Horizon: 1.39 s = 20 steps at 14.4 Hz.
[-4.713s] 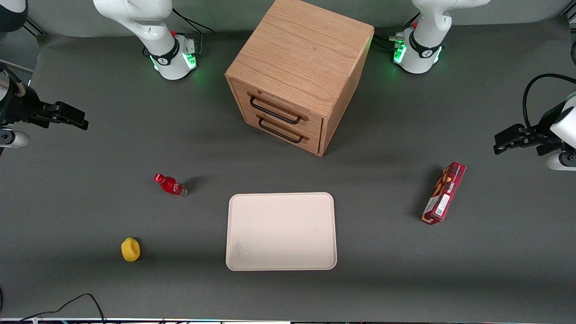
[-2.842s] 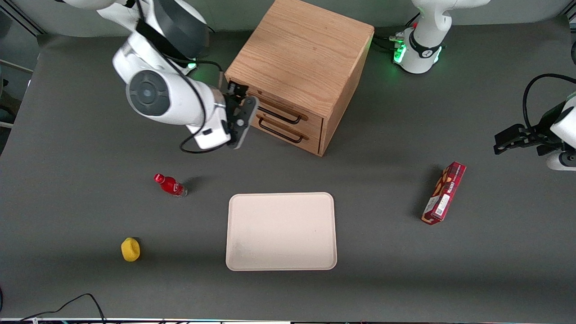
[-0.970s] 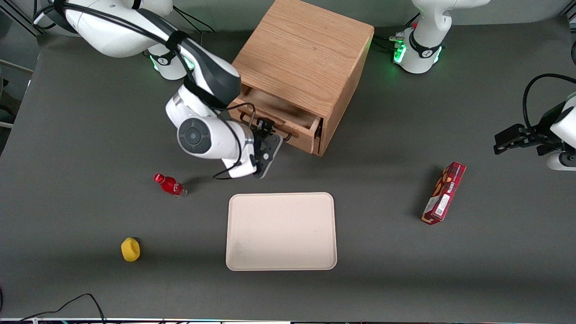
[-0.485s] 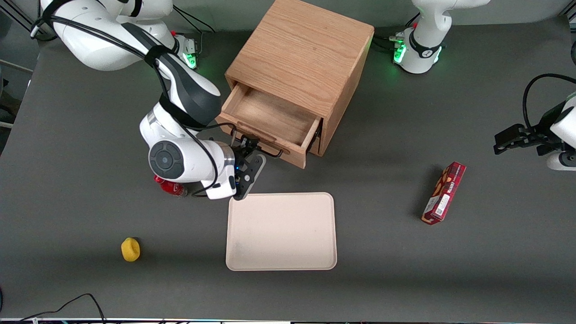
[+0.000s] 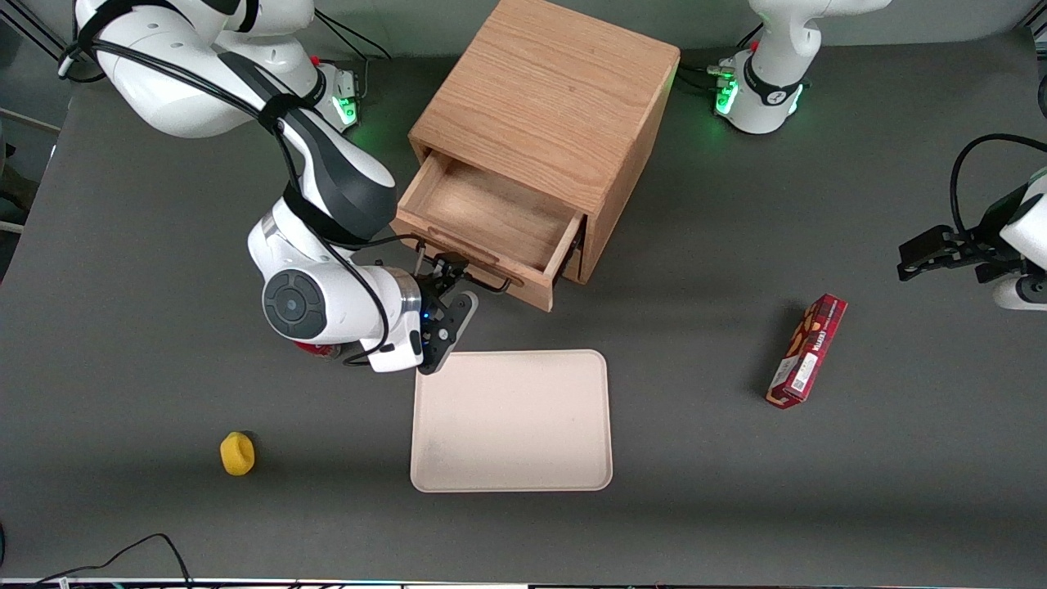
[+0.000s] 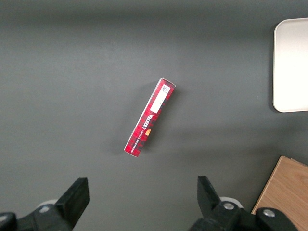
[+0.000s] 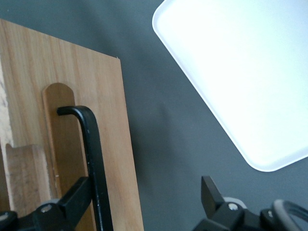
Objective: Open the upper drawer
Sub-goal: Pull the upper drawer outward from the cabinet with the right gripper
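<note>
Gripper (image 5: 448, 282), fingers apart, at upper drawer (image 5: 491, 221) handle, tray (image 5: 511, 421) just beside, nearer the camera

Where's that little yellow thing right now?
In the front view, the yellow object sits on the table toward the working arm's end, nearer the camera than the gripper and beside the white tray.

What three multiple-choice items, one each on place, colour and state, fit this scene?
1. The gripper is: A at the upper drawer's handle; B raised high; C folded away.
2. The tray is: A blue; B cream; C black.
3. The upper drawer is: A shut; B pulled out; C removed.

Key: 1 A, the open jaws flank the black handle. 2 B, the tray looks pale cream. 3 B, the upper drawer's bare inside shows.
</note>
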Each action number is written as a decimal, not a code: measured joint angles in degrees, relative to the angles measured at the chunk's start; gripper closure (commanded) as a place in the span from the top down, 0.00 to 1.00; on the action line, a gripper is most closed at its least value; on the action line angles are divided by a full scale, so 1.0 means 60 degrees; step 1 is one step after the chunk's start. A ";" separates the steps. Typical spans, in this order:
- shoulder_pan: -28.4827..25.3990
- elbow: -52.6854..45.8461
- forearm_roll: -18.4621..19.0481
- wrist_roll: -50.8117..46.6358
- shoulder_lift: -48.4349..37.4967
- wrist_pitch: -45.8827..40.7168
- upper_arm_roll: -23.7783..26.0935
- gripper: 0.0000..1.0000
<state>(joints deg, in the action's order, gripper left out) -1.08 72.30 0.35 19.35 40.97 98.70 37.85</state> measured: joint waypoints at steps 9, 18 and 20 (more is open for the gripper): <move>-0.0293 -0.0083 0.0631 0.0000 0.0332 0.0155 -0.0010 1.00; -0.0267 -0.0945 0.0796 0.0111 0.0812 0.0258 -0.0578 1.00; -0.0267 -0.1164 0.0804 0.0345 0.0830 0.0254 -0.0767 1.00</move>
<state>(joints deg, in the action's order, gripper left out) -2.68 65.31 5.18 21.42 45.94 100.22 33.25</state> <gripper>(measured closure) 0.000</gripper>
